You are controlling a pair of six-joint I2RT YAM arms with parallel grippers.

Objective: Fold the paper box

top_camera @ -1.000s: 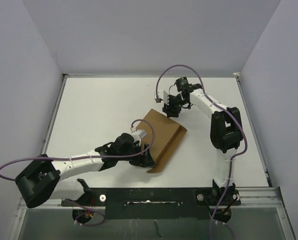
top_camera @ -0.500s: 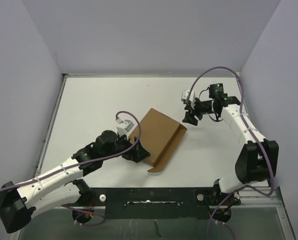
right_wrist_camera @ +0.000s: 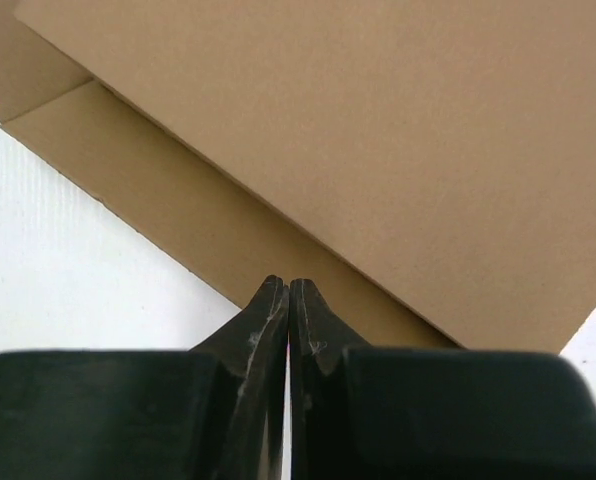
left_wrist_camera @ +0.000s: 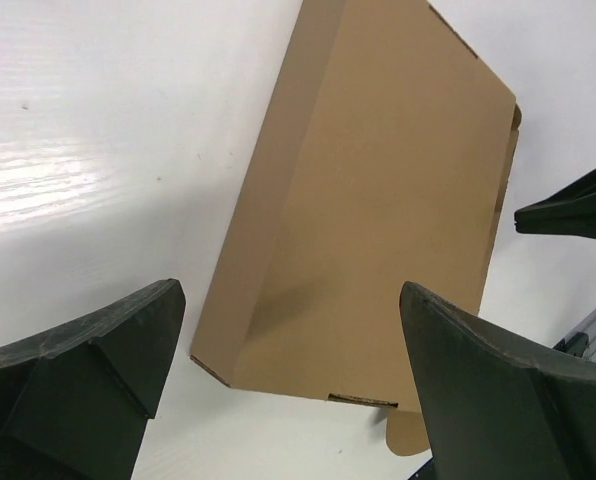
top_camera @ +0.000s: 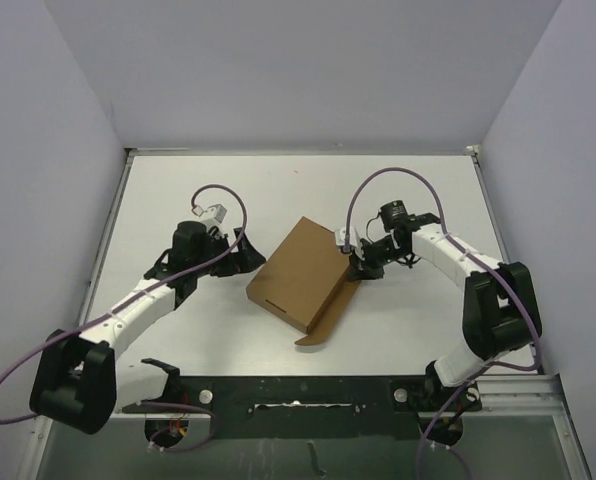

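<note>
Paper box [top_camera: 300, 272] between left gripper [top_camera: 248, 254] and, perhaps touching, right gripper [top_camera: 357, 268]

White table [top_camera: 178, 200] boxed in on 3 sides by plain pale-lavender walls [top_camera: 298, 70]. Black rail [top_camera: 298, 392] along near edge. Soft light, mild glare on tabletop.

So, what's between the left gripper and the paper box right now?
Only a narrow strip of bare table, nothing else. The top view shows it, with the open left gripper just short of the paper box.
</note>
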